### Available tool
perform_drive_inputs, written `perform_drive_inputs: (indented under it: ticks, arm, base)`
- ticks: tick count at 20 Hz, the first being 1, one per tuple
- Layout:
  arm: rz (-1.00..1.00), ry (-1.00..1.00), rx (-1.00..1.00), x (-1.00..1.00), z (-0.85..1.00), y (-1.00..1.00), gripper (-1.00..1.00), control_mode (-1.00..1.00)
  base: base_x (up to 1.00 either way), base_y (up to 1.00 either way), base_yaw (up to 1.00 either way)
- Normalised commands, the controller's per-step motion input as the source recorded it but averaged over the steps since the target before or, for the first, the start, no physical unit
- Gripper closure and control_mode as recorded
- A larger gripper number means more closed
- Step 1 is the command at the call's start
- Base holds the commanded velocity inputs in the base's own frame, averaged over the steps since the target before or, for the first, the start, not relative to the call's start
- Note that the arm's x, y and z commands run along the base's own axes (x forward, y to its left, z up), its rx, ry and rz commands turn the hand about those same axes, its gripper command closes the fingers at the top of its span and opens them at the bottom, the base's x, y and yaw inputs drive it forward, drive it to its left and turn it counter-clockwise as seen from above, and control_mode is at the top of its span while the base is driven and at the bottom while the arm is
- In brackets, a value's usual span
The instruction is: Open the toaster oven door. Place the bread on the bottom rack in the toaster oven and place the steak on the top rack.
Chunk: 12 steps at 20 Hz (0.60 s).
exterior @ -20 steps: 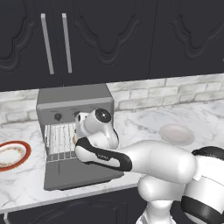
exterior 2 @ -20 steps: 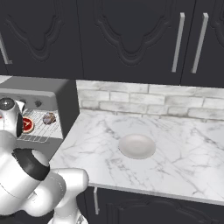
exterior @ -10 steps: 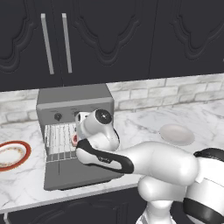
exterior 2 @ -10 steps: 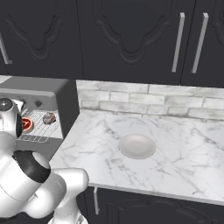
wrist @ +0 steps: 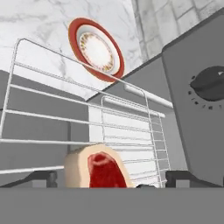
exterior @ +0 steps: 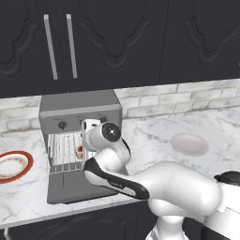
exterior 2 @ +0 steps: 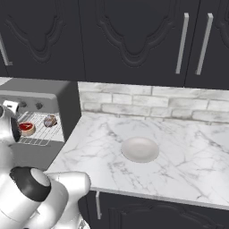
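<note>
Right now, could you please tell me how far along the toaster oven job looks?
Done: the flat grey toaster oven door lies folded down, and the small round brownish-grey bread sits on a pulled-out wire rack of the boxy grey toaster oven.

In hand: nothing; the flat red, white-edged steak sits on the rack.

Left: at most moving the arm away or adjusting the steak; which rack level each item is on I cannot tell.

A kitchen: marble counter (exterior 2: 188,156), dark cabinets (exterior 2: 129,40), toaster oven (exterior: 77,110).

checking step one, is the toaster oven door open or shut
Open: the door lies flat in front of the toaster oven, and its wire rack with the steak shows.
</note>
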Motion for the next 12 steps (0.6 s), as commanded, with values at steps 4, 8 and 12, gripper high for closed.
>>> perform_drive_inputs:
  ticks: [4,8,12]
  arm:
    - [-0.56,-0.04,0.00,-0.56,0.00,0.09,-1.00,-1.00]
    - [-0.57,0.00,0.03,-0.51,0.01,0.07,-1.00,-1.00]
    - [-0.55,0.05,0.12,-0.39,0.03,0.01,-1.00,-1.00]
  base:
    - [0.00,0.00,0.00]
    - [0.00,0.00,0.00]
    - [0.00,0.00,0.00]
